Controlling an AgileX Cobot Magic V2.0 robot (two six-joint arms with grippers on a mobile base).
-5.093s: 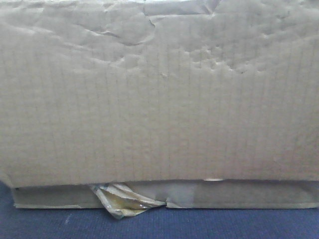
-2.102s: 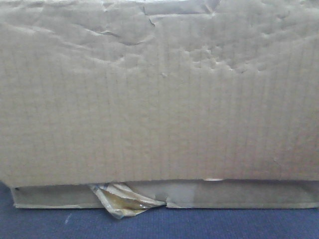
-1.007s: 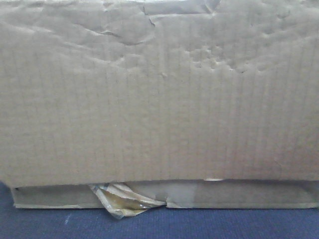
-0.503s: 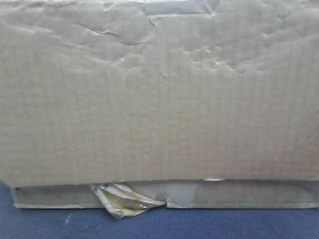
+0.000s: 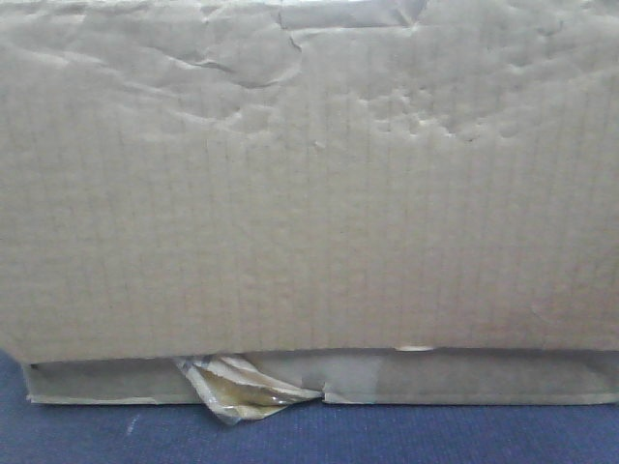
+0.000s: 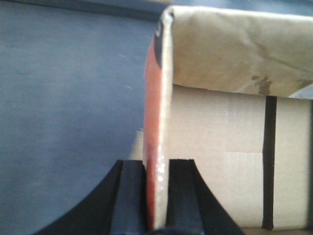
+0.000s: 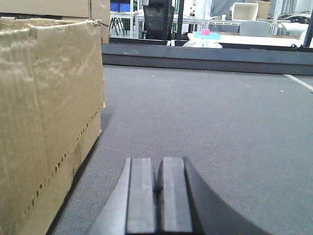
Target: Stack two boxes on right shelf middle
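Nothing has shifted in the front view over the past five seconds: the taller box point(image 5: 309, 184) fills almost the whole picture exactly as before, its creased and dented brown face resting on the flat box point(image 5: 464, 379), of which only a thin strip shows along the bottom. A peeling yellowish tape scrap point(image 5: 242, 391) curls out of the flat box's front edge, left of centre, down onto the blue surface point(image 5: 435, 435) that carries both boxes. No shelf shows in the front view. Seen from the left wrist, the left gripper point(image 6: 156, 205) is pinched narrow on the edge of an upright cardboard flap point(image 6: 152, 122) with a red-orange face, one black finger on each side of it. More brown cardboard crossed by a dark vertical stripe lies to the right, and grey carpet point(image 6: 63, 122) stretches away to the left. Which of the two boxes the flap belongs to cannot be told. Seen from the right wrist, the right gripper point(image 7: 159, 196) has its fingers pressed together with nothing between them, low over the carpet. A cardboard box point(image 7: 49, 122) stands just to its left, and a dark ledge point(image 7: 205, 53) crosses the far side.
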